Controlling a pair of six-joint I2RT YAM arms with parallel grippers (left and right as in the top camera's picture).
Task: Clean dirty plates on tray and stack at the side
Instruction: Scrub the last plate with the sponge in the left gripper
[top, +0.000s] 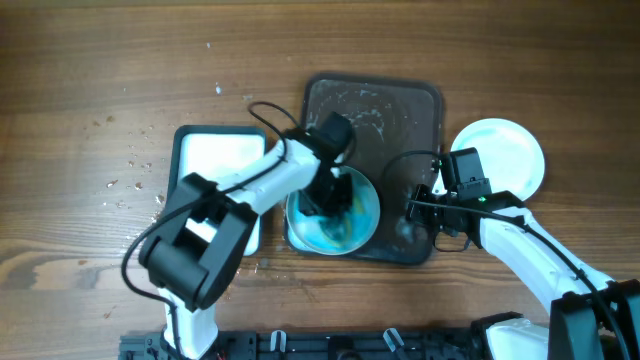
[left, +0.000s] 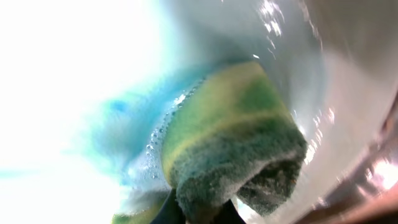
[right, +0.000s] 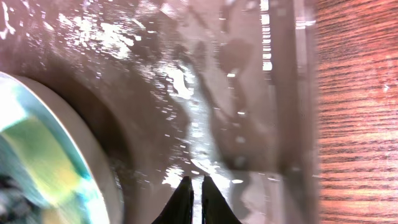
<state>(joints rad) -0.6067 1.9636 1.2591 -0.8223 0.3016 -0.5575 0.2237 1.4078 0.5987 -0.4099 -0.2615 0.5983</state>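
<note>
Left pincer (left: 199, 214) clamps the soft sponge (left: 230, 143) inside the pale plate (top: 374, 200), which sits on the tray (top: 400, 110). Right pincer (right: 193, 194) is pinched narrow, empty. I judge the plate rigid, soapy, slippery; best gripped at the rim.

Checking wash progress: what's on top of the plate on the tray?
A sponge in the left gripper, and blue suds. The gripper covers part of the plate's middle, so any dirt there can't be seen.

- Sponge (left: 230, 143) hides the left gripper's (left: 198, 216) tips and runs off the edge there.
- Plate (right: 43, 155), left of the right gripper (right: 194, 198), is blurred and cut off.
</note>
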